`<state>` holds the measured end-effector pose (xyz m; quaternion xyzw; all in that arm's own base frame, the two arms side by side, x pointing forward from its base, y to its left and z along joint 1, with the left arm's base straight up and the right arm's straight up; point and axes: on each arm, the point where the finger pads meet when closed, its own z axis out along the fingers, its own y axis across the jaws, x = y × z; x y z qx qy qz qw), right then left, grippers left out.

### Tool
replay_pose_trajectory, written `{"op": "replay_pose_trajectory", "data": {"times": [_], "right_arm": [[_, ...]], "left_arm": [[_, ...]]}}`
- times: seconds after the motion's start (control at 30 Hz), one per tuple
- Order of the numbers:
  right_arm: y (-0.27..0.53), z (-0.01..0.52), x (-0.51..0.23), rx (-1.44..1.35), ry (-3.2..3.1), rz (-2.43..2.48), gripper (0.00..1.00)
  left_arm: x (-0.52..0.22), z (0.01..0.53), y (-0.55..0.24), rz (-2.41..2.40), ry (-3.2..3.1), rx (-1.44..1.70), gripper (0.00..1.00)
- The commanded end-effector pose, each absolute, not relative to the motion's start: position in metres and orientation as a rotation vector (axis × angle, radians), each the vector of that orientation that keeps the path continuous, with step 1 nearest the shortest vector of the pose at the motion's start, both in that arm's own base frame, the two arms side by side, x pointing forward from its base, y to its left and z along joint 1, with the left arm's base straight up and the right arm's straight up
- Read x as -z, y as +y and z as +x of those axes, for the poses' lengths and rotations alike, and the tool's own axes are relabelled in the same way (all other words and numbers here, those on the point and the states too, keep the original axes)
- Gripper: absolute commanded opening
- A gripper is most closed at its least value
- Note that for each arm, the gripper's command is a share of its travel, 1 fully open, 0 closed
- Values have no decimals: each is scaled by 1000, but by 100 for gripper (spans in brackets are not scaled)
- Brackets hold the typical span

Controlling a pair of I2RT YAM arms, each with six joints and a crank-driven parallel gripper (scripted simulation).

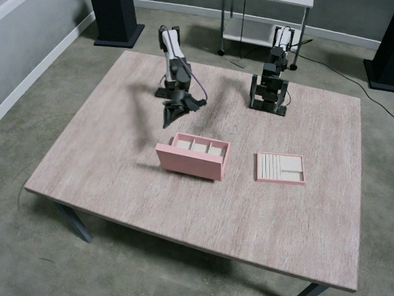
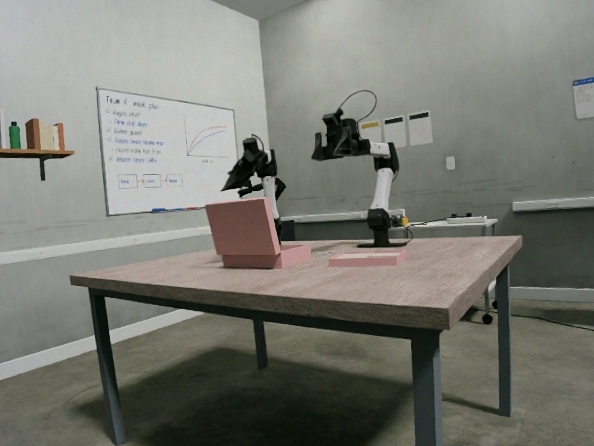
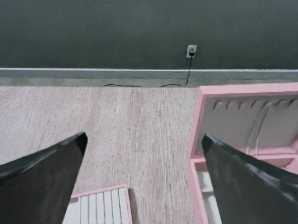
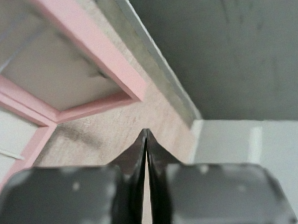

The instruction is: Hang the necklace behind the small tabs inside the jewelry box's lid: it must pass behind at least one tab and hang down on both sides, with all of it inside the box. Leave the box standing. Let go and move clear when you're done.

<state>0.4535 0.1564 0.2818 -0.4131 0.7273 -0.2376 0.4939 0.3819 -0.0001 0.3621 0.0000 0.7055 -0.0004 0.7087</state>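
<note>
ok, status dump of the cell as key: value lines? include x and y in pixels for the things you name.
box: [image 1: 203,137] [image 2: 295,255] [image 3: 197,192] [image 4: 35,142] standing, lid [image 1: 189,164] [image 2: 242,227] [image 3: 220,125] [image 4: 95,50] open
necklace: [image 3: 251,131] [image 4: 7,63] in lid, two strands hanging from the tabs [image 3: 242,105] [image 4: 101,73]
necklace_bottom: not fully visible
left gripper: [image 1: 268,93] [image 2: 327,147] [image 3: 144,141] open, empty
right gripper: [image 1: 164,127] [image 2: 223,190] [image 4: 145,132] shut, empty, off the necklace
tray: [image 1: 280,182] [image 2: 367,262] [image 3: 127,202] on table [image 1: 199,212] [image 2: 300,290] [image 3: 150,120] [image 4: 117,132], apart from box
loops: [image 1: 237,129] two thin ones on table
task: looks hung and released; full containment unconfirmed
</note>
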Motion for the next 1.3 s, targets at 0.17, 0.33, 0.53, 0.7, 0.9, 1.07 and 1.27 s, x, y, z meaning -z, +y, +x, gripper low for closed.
{"op": "replay_pose_trajectory", "data": {"times": [0.17, 0.33, 0.53, 0.7, 0.9, 1.07, 1.27], "right_arm": [[91, 439, -328, 258, 1702, -493, 0], [69, 429, -349, 159, 1648, -333, 0], [32, 398, -366, -69, 1554, -69, 0], [9, 381, -368, -88, 1521, 11, 0], [1, 384, -372, -19, 1525, -3, 0], [2, 383, -389, -5, 1491, -3, 0], [-1, 381, -385, 11, 1514, 1, 0]], "left_arm": [[-369, 380, 2, -4, 1548, -11, 100], [-368, 381, 3, -3, 1552, -13, 100], [-359, 383, 3, -3, 1573, -14, 100], [-377, 381, 3, -2, 1532, -15, 100], [-380, 381, 3, -6, 1528, -11, 100], [-380, 382, 3, -3, 1528, -14, 100], [-380, 382, 3, -2, 1528, -16, 100]]}}
